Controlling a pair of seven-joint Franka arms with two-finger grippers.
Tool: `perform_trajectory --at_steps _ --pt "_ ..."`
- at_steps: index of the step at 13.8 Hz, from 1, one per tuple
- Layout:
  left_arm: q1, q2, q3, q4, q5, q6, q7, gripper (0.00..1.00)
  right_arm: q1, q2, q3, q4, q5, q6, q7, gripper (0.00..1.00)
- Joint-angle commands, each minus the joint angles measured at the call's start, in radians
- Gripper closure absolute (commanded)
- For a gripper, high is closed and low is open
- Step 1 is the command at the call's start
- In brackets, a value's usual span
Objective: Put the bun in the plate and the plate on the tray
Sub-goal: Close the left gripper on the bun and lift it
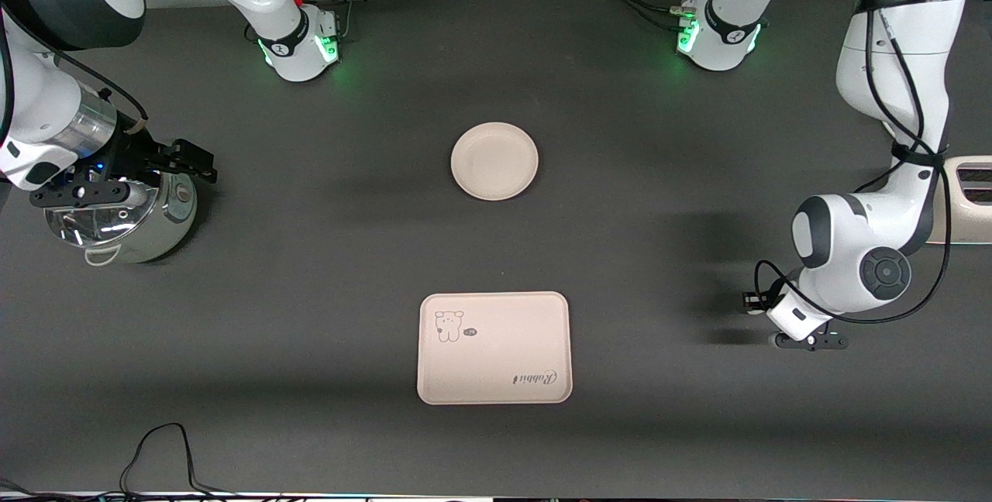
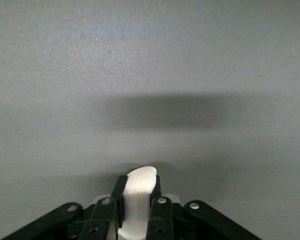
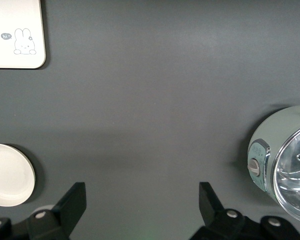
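Front view, tray (image 1: 494,348): nearest the camera, bare; plate (image 1: 494,160) lies farther off, also bare, well apart from it; left gripper (image 1: 806,339) low at its arm's end of the table
Left wrist view, bun (image 2: 138,196): squeezed between the left gripper's fingers (image 2: 161,216); pick looks made
Right wrist view, right gripper (image 3: 142,205): spread wide, holding nothing, waiting beside a pale green appliance
Remaining: bun into plate; plate onto tray

White arms — black joints, cables
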Motion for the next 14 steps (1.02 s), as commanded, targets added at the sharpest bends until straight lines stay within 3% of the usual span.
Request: perform_trajectory --at_steps 1,9,11,14 --pt "-0.014 -0.071 0.007 -0.008 -0.021 -0.079 0.003 0.78 0.001 -0.019 0.000 -0.012 0.021 -0.001 0.015 0.00" --pt "-0.126 -0.251 0.001 0.141 -0.018 -0.547 -0.239 0.75 -0.001 -0.020 0.006 -0.012 0.019 -0.001 0.015 0.00" --pt "-0.150 -0.304 -0.035 0.167 -0.020 -0.627 -0.341 0.74 0.001 -0.020 0.006 -0.012 0.019 -0.001 0.015 0.00" --pt "-0.152 -0.360 -0.149 0.170 -0.018 -0.659 -0.500 0.74 0.001 -0.020 0.006 -0.012 0.019 -0.001 0.015 0.00"
